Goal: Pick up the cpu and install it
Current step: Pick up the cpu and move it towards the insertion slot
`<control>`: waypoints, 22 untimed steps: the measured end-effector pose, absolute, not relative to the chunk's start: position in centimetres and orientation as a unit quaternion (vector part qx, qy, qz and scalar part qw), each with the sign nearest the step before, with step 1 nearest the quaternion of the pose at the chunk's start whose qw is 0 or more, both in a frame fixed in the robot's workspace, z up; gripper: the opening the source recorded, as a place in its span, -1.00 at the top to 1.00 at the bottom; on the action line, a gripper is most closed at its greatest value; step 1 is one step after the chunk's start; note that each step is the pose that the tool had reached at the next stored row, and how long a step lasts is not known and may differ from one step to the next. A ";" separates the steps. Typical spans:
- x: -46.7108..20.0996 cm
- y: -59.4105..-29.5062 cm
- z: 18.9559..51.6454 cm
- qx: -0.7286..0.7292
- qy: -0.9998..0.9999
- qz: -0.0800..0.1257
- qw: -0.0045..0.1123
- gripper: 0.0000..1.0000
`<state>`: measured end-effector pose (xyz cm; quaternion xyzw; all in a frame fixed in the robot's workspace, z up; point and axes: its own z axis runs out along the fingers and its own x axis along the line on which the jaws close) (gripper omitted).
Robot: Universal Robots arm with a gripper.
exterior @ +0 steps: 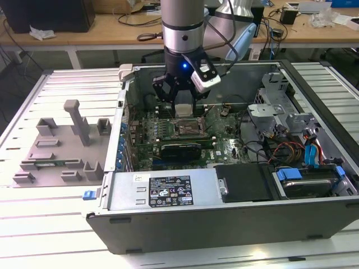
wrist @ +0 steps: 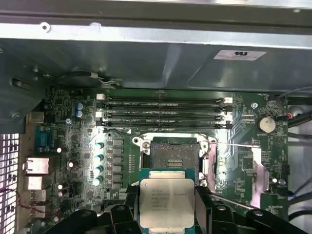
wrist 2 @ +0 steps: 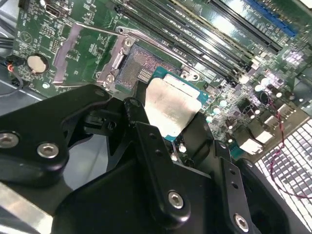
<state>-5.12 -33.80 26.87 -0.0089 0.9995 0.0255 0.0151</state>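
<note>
The cpu (wrist: 167, 202) is a flat square chip with a silver top and a green rim. My gripper (wrist: 167, 210) is shut on it, a black finger (wrist: 127, 207) pressing on each of two opposite sides. In the second wrist view the cpu (wrist 2: 170, 105) hangs tilted just above the open socket (wrist 2: 138, 68), held by the gripper (wrist 2: 168, 124). In the exterior view the gripper (exterior: 184, 102) is lowered into the open computer case over the socket (exterior: 188, 128), with the cpu (exterior: 184, 107) pale between its fingers. The socket (wrist: 173, 152) holds no chip.
The socket's metal load plate (wrist: 256, 170) lies flipped open beside it. Memory slots (wrist: 163, 114) run along the socket's far side. The case wall (exterior: 126, 106), drive cage and cables (exterior: 291, 140) surround the board. A grey fixture (exterior: 61, 145) sits on the table at the exterior view's left.
</note>
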 end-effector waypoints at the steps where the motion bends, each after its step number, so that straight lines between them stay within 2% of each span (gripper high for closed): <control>1: -5.1 -33.8 26.7 -0.009 1.000 0.025 0.015 -0.09; 10: -5.0 -33.4 24.8 -0.009 1.000 0.025 0.012 -0.09; 22: -4.4 -33.4 24.5 -0.009 1.000 0.025 0.010 -0.09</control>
